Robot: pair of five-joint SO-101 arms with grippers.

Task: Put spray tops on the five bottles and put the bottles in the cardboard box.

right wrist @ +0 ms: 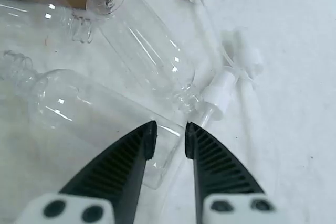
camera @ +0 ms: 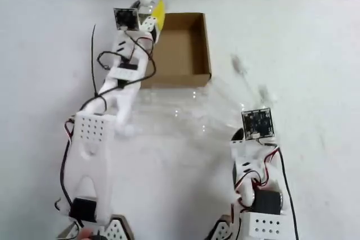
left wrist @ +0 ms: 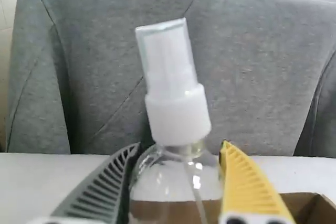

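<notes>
Nearest the arm bases, low over the table (camera: pixel 315 54): right tool (right wrist: pixel 169 129), dark jaws parted by a narrow slit, gripping nothing. Likely trouble here: too slim an opening to straddle a round body, so a descent as it stands could nudge the nearest bottle (right wrist: pixel 100 114) and roll it into its neighbours. Lies on its side, uncapped, directly beneath the tips. Just beyond, a second bottle (right wrist: pixel 142 40), also uncapped and on its side, with a loose spray top (right wrist: pixel 220 95) touching or almost touching its neck.

Farther off, by the far left corner of the cardboard box (camera: pixel 206 43): left tool (left wrist: pixel 179 148), grey and yellow jaws closed around the shoulder of a capped bottle (left wrist: pixel 176 114). Risk, as a judgement: smooth clear plastic gripped high, so could slip or swing. Released from here, might catch the box wall or land outside, since seemingly held at the corner and not over the middle. Sits between the jaws, white cap sticking out past the tips, box edge just beside.
</notes>
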